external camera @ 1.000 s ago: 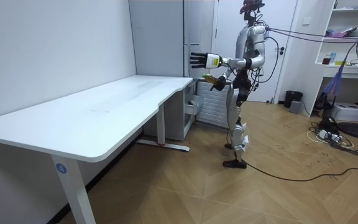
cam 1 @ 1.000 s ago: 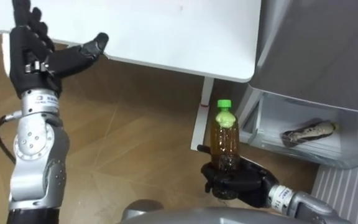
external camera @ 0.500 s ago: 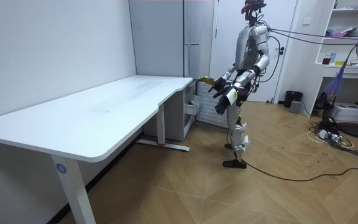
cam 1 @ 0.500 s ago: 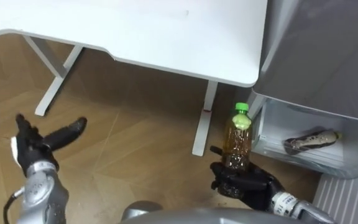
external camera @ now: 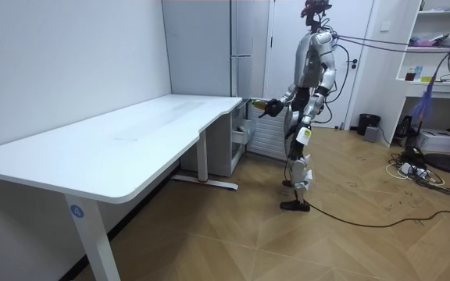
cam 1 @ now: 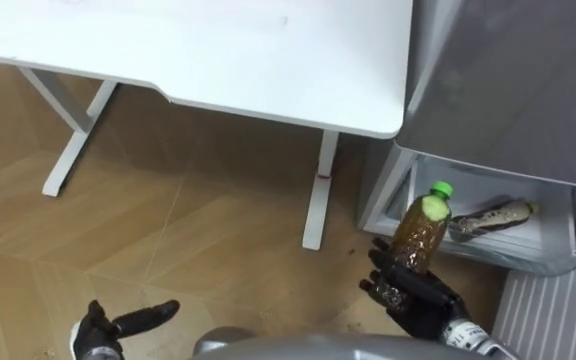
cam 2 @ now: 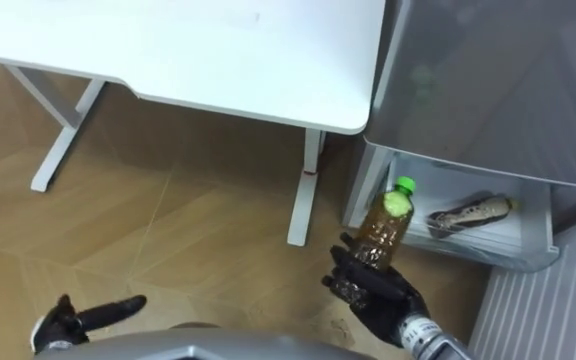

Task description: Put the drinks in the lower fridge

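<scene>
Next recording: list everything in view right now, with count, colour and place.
bottle: one, amber with green cap, tilted in the right hand, before the open drawer.
drawer: one, white, open under the fridge.
fridge: one, grey, right of the desk.
packet: one, dark and pale, lying in the drawer.
desk: one, white, upper left.
floor: wooden, below.
right hand: one, black, curled round the bottle.
left hand: one, black, open, lower left.

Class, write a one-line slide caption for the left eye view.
Right hand holds a green-capped bottle tilted toward the open fridge drawer beside the white table.
</scene>
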